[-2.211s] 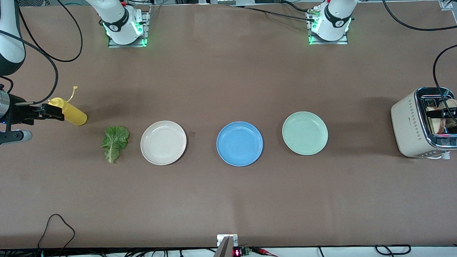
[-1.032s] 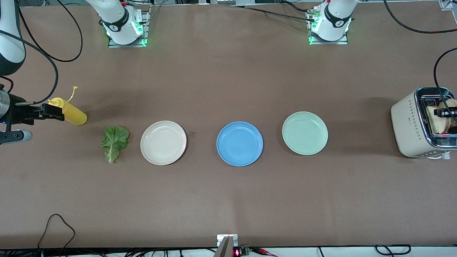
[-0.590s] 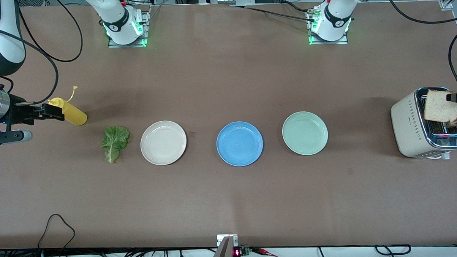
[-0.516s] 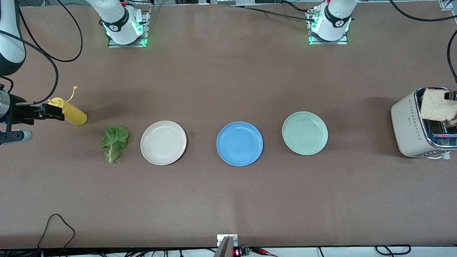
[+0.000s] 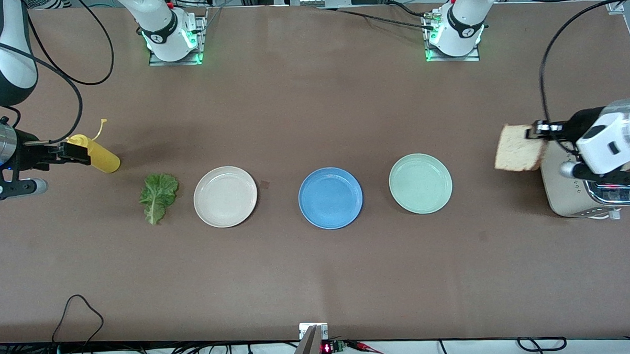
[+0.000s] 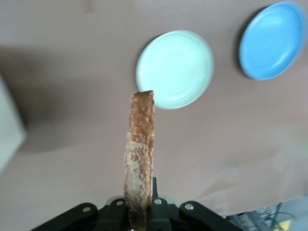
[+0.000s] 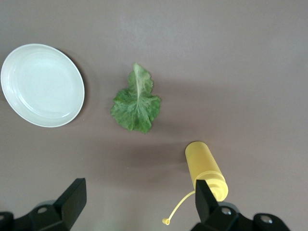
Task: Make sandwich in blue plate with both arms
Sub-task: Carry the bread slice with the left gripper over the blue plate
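At the right of the front view the left gripper (image 5: 534, 132) is clamped on a square slice of light brown bread (image 5: 518, 147), hanging edge-down over bare table beside the cream toaster (image 5: 561, 189). The round glossy blue plate (image 5: 330, 198) lies mid-frame, past the pale mint-green plate (image 5: 420, 183), so this arm is nearer. Half a second ago the slice was above the toaster slots. At far left the right gripper (image 5: 76, 154) waits with fingers spread by the yellow squeeze bottle (image 5: 98, 155).

The left tool (image 5: 534, 132) has lifted the square light-brown bread slice (image 5: 518, 147) out of the cream toaster (image 5: 561, 189) and carried it over the desk toward the pale mint-green plate (image 5: 420, 183).
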`<state>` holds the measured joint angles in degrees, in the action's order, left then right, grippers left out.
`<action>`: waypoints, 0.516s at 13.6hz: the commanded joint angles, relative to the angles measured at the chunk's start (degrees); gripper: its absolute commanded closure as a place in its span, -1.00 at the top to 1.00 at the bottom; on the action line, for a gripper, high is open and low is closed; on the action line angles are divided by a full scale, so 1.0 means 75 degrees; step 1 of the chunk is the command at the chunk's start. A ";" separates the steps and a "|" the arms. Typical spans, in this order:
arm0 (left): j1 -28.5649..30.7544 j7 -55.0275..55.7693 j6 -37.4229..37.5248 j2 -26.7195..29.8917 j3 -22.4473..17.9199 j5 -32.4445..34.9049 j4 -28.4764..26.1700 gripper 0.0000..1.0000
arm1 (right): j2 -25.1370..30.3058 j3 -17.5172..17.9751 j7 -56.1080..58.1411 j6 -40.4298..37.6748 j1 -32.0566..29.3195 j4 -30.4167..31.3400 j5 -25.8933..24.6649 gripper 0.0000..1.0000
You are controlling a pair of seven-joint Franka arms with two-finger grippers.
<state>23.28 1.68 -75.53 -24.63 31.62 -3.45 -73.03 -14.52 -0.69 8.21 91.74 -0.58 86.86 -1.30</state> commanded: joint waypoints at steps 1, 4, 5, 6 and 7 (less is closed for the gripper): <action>-0.0545 0.0339 -0.0882 -0.0009 0.0120 -0.0418 -0.0363 -0.99 | 0.0575 0.0057 -0.0040 0.0294 0.0006 0.0884 -0.0119 1.00; -0.1028 0.0444 -0.2147 -0.0009 0.0120 -0.1096 -0.1041 -0.99 | 0.0812 0.0057 -0.0309 0.0600 -0.0005 0.1356 -0.0119 1.00; -0.1168 0.0688 -0.2720 -0.0009 0.0120 -0.1412 -0.1392 -0.99 | 0.0800 0.0057 -0.0309 0.0612 0.0041 0.1310 -0.0119 1.00; -0.1425 0.0876 -0.3167 -0.0009 0.0120 -0.1554 -0.1674 -0.99 | 0.0800 0.0080 -0.0309 0.0601 0.0088 0.1193 -0.0119 1.00; -0.1764 0.1122 -0.3647 -0.0021 0.0120 -0.1579 -0.1897 -0.99 | 0.0788 0.0092 -0.0286 0.0589 0.0112 0.1088 -0.0096 1.00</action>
<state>12.71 7.40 -97.61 -25.62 32.53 -13.53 -83.46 -10.14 -0.48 6.99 95.61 -0.30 94.61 -1.31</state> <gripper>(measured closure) 0.903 0.000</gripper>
